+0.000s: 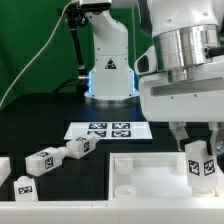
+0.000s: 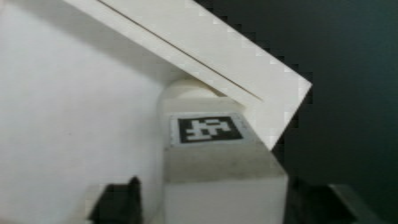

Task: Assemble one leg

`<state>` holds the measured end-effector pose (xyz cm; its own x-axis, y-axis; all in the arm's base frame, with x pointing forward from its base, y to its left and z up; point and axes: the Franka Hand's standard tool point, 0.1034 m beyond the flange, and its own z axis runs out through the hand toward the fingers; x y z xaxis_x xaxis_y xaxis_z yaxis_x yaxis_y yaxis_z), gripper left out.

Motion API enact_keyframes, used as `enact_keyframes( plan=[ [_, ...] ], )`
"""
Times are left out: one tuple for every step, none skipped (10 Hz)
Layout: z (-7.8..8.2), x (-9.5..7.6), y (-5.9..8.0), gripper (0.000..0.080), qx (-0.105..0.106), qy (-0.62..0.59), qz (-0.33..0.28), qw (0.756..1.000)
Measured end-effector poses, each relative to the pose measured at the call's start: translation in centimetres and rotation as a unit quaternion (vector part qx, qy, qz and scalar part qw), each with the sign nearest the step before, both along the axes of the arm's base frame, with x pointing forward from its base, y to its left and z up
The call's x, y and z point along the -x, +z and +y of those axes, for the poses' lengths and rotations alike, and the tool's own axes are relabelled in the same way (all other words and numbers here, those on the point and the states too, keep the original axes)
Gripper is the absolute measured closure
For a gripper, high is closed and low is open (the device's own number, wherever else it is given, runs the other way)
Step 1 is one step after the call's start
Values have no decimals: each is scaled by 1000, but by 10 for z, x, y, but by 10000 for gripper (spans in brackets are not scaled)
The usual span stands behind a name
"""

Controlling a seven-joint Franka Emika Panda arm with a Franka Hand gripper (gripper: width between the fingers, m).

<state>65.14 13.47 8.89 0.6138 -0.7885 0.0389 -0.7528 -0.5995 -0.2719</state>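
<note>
My gripper [image 1: 198, 152] is opening around a leg [image 1: 199, 166], a short white square post with black-and-white tags, upright over the corner of the flat white panel [image 1: 135, 185] on the exterior view's right. In the wrist view the leg [image 2: 222, 165] sits between my two dark fingers [image 2: 121, 203], with the gripper [image 2: 222, 205] around it and its tag facing the camera. The leg's far end meets the panel's corner [image 2: 258, 85]. I cannot tell whether it touches the panel. Three more legs lie on the exterior view's left [image 1: 80, 148], [image 1: 44, 160], [image 1: 25, 187].
The marker board [image 1: 105, 130] lies flat on the black table behind the panel. The robot's base [image 1: 108, 70] stands at the back centre. Another white part [image 1: 3, 166] is cut off at the exterior view's left edge.
</note>
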Motion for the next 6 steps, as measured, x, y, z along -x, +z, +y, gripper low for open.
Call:
enact_keyframes(
  plan=[
    [-1,2,-2,241,13,49,-6,999],
    [-1,3,-3,179,27,102,-12,994],
    [0,4,-2,156,41,156,-16,987],
    [-1,3,-3,156,49,186,-21,981],
    [-2,3,-3,151,57,221,-26,973],
    [-2,3,-3,151,64,249,-30,966]
  ],
)
